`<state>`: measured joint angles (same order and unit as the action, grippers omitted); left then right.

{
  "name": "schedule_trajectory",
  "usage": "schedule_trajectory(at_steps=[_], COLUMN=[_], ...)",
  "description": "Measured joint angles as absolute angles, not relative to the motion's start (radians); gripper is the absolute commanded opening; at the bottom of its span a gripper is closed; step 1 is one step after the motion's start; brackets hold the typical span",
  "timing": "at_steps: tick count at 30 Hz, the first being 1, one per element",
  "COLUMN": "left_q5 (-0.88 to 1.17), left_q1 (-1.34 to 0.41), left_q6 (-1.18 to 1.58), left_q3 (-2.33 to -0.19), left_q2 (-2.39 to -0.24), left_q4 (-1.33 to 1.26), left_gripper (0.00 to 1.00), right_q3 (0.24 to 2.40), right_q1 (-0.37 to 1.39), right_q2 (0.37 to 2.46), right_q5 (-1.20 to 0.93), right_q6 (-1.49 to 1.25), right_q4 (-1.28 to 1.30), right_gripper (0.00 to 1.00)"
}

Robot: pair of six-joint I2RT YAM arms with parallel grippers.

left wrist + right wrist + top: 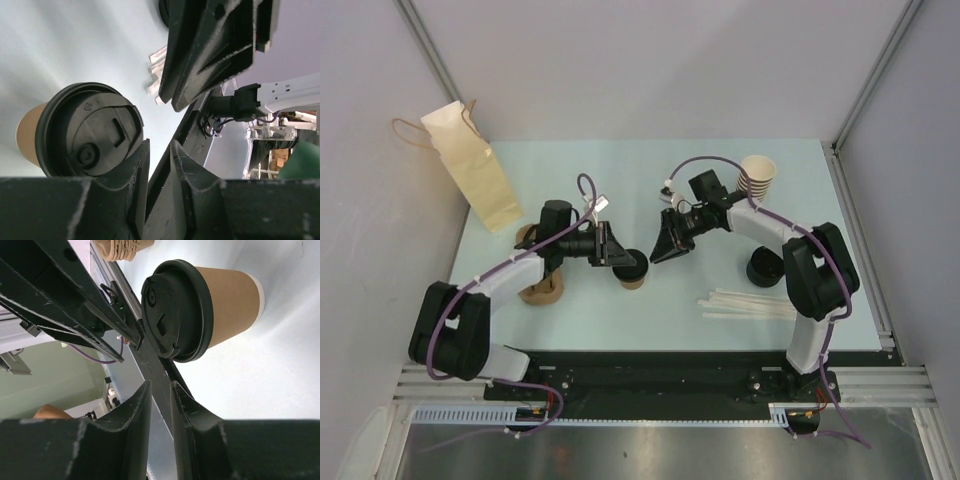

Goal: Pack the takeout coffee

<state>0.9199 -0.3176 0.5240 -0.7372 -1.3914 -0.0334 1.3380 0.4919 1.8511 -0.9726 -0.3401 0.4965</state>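
Observation:
The takeout coffee (632, 271), a tan paper cup with a black lid, stands mid-table between my two grippers. My left gripper (618, 250) hovers just left of and over it. In the left wrist view the coffee (82, 132) lies left of the left gripper (159, 150), outside the jaws, the lid's rim beside one finger (140, 165). My right gripper (662, 252) hangs just right of the cup. In the right wrist view the coffee (200, 305) sits beyond the right gripper (161, 390). Both pairs of jaws stand a narrow gap apart with nothing between them.
A paper bag (472, 180) stands at the back left. Brown cup carriers (540, 285) lie under the left arm. A stack of lidless cups (757, 177) is at the back right, black lids (764, 267) and white sticks (750, 303) lie by the right arm.

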Motion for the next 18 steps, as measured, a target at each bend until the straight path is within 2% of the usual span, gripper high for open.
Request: schedule_trajectory(at_steps=[7,18], left_q5=[0.92,0.897], left_q1=[-0.318,-0.318], left_q6=[0.543,0.549], left_q3=[-0.748,-0.749], left_q2=[-1.463,-1.494], left_q4=[-0.053,-0.06], left_gripper=[0.24,0.22], right_q3=[1.338,1.338], right_q1=[0.503,0.503], right_q2=[1.894,1.942], right_q5=[-0.956,-0.939], right_q6=[-0.348,-0.39], right_q4=[0.472,0.43], right_gripper=[0.22,0.23])
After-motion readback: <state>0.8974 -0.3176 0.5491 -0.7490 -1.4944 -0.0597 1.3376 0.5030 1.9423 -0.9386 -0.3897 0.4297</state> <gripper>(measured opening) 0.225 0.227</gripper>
